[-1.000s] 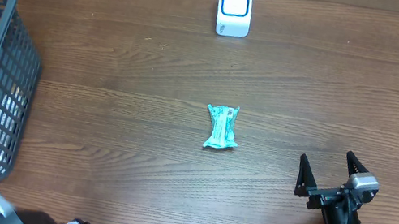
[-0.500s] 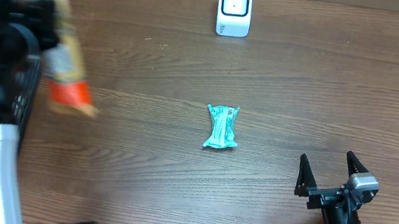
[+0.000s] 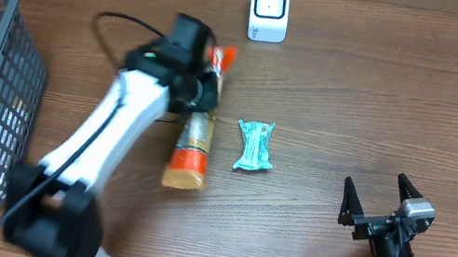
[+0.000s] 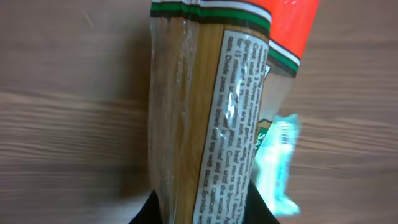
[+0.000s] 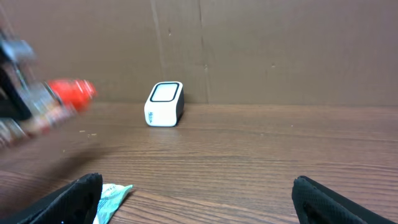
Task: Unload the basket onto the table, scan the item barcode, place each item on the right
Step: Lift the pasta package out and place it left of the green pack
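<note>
Overhead, left gripper (image 3: pixel 201 86) clamps pasta pack (image 3: pixel 192 146); right gripper (image 3: pixel 374 184) wide open.

Soft, even light from above lit the brown wood-grain tabletop (image 3: pixel 385 99) in the overhead view. It was bright without harsh glare, shadows were faint and close to their objects, and focus was sharp.

In the left wrist view the wood grain was smeared into horizontal streaks. The clear-and-orange plastic pasta packet (image 4: pixel 205 112) was sharper, its print readable, with small white glints on the film. The crumpled teal wrapper (image 4: pixel 277 158) at 4 o'clock was blurred.

In the right wrist view the white box-shaped scanner (image 5: pixel 165 103) was crisp and the packet at 9 o'clock was a smear. The dark fingers (image 5: pixel 68 202) of the right end effector (image 5: pixel 196 180) were soft silhouettes at 7 and 5 o'clock.
</note>
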`<state>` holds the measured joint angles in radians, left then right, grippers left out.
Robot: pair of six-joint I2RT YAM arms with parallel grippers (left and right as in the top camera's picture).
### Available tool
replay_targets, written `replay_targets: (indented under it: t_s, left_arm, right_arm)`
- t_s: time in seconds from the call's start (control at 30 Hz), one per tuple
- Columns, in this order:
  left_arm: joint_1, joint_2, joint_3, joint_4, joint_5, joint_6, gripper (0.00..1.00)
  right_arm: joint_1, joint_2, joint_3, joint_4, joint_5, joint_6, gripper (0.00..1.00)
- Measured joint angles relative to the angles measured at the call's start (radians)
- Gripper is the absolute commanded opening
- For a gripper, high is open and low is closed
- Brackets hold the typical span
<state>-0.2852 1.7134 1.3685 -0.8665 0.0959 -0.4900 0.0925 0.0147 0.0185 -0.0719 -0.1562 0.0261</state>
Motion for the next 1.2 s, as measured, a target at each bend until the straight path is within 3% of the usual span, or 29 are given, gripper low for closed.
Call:
replay_targets:
  t_s: [0.23, 0.3, 0.33, 0.37, 0.4, 0.47, 0.77, 0.97, 1.2]
  left_arm:
    - [-0.072, 0.21, -0.009, 0.1, -0.011, -0.078, 0.05]
    - [-0.083, 0.232, -0.009, 0.131, -0.011, -0.085, 0.1]
    - [-0.089, 0.236, -0.008, 0.143, -0.008, -0.086, 0.21]
    - [-0.089, 0.238, -0.008, 0.148, -0.003, -0.087, 0.41]
    - [-0.09, 0.238, -0.008, 0.147, 0.006, -0.085, 0.68]
    - [-0.09, 0.244, -0.008, 0.141, 0.024, -0.088, 1.0]
    - [-0.088, 0.247, 0.051, 0.047, 0.048, -0.076, 1.0]
    - [-0.081, 0.217, 0.246, -0.131, 0.038, -0.024, 0.99]
    - [-0.05, 0.045, 0.515, -0.288, -0.034, 0.082, 1.0]
  right_arm:
    - [0.0, 0.0, 0.0, 0.0, 0.0, 0.0, 1.0]
    - [0.0, 0.0, 0.0, 0.001, 0.0, 0.0, 1.0]
    - [0.0, 0.0, 0.0, 0.0, 0.0, 0.0, 1.0]
    - [0.0, 0.0, 0.0, 0.001, 0.0, 0.0, 1.0]
    - [0.0, 0.0, 0.0, 0.0, 0.0, 0.0, 1.0]
    - [0.0, 0.0, 0.0, 0.0, 0.0, 0.0, 1.0]
    - [0.0, 0.0, 0.0, 0.0, 0.0, 0.0, 1.0]
    - [0.0, 0.0, 0.0, 0.0, 0.0, 0.0, 1.0]
    - [0.0, 0.0, 0.0, 0.001, 0.0, 0.0, 1.0]
